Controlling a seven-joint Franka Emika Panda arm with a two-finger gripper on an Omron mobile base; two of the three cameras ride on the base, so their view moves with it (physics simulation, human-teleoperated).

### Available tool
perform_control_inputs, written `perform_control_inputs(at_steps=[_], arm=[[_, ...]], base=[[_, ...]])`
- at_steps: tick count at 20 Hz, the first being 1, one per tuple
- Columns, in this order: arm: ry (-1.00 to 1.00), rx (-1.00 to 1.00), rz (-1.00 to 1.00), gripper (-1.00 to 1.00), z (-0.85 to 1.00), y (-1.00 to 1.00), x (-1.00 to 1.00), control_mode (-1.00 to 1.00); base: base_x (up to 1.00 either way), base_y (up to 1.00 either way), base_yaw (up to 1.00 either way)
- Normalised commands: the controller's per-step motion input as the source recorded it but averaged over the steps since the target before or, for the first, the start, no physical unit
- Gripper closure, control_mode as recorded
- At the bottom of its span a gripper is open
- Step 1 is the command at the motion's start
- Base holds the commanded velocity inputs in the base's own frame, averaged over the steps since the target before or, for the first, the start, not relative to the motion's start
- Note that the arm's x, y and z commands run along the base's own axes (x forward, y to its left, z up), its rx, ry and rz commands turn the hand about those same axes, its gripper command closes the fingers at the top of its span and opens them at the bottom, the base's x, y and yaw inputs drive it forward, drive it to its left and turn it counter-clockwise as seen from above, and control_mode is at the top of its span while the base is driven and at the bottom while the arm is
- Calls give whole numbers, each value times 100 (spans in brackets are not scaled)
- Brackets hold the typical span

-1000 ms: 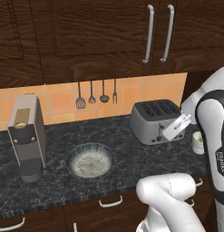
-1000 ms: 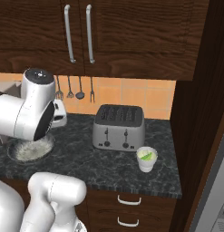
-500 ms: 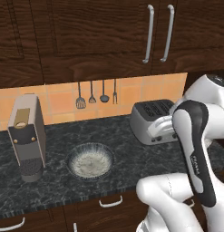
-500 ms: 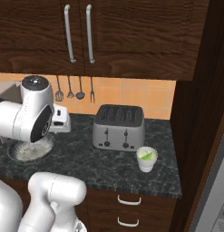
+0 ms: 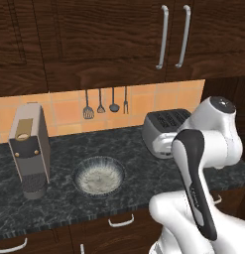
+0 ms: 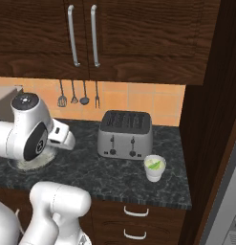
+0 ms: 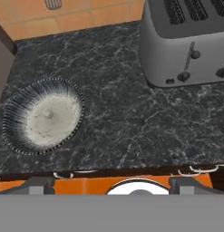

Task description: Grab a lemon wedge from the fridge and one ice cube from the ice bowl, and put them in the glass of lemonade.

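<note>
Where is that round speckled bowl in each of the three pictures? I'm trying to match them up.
Left base view: the ice bowl sits on the dark counter at lower centre-left, right of the tall grey appliance.
Right base view: just a sliver of it at the left edge, mostly behind the white arm.
Hand view: at the left, whitish inside.
Shared landmark: the toaster, which stands to the bowl's right in every view.

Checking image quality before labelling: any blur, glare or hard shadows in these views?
Left base view: even, flat light, ice bowl sharp. Right base view: no glare on the toaster; glass of lemonade crisp. Hand view: soft, slightly blurred throughout.
</note>
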Motion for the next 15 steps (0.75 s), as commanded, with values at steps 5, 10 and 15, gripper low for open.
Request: perform_control_inputs(at_steps=[5,10,15], arm=[[-1,0,-19,-100,0,2,0,-100],[-6,0,-16,-100,0,0,-9,-100],[-5,0,-5,-100,0,7,-36,-100]], base=[[0,0,0],[0,0,0],[0,0,0]])
